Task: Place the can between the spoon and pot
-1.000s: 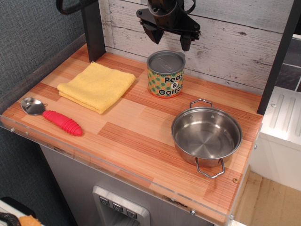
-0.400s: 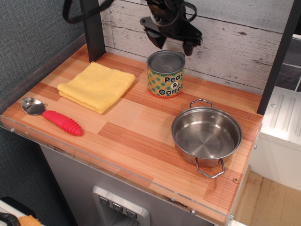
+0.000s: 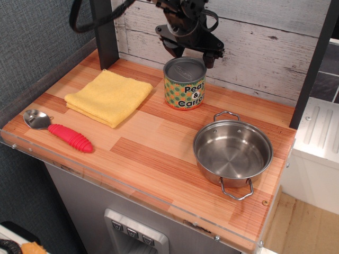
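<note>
A: Where does the hand (image 3: 189,53) sit now?

B: Right at the top of the can (image 3: 184,83), its two dark fingers spread apart behind the rim, on the wall side. A second ago it hung clearly above the lid with air between; since then it has come down to lid height.

A: Has it got hold of anything?

B: Not that I can see. The fingers stand wide, roughly the width of the can, and I see no squeeze. Whether the pads already touch the tin, I cannot tell from this angle.

A: And the can itself?

B: At the back of the wooden surface (image 3: 159,153), near the plank wall, upright. It seems to have shifted very slightly left compared with a moment ago, perhaps nudged by a finger, though the change is small.

A: The rest?

B: The spoon (image 3: 57,128) lies at the front left edge, the pot (image 3: 232,152) sits front right, well apart from it. A yellow cloth (image 3: 108,97) lies folded at the back left. The stretch of wood between spoon and pot is open.

A: So what does that mean?

B: I judge the approach is finished and the push forward from behind has just begun.
</note>
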Motion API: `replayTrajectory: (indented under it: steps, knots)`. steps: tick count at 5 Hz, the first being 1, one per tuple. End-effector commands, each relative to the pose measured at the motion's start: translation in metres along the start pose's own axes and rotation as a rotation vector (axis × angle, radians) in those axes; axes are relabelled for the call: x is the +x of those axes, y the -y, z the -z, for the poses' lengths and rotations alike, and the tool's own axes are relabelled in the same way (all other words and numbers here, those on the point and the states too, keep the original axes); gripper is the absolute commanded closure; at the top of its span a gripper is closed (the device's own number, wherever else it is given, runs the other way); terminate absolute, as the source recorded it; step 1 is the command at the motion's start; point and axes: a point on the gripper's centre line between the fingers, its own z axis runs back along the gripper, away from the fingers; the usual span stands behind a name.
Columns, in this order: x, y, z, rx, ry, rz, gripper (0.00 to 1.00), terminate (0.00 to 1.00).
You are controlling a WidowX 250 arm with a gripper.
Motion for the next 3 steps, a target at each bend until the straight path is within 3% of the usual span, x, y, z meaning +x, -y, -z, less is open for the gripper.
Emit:
replayTrajectory:
  steps: [1,3]
  knots:
    - [-0.003,-0.002,-0.029,0.001,0.019,-0.009,0.00,0.00]
    - [-0.030,0.005,-0.037,-0.014,-0.030,0.000,0.00,0.00]
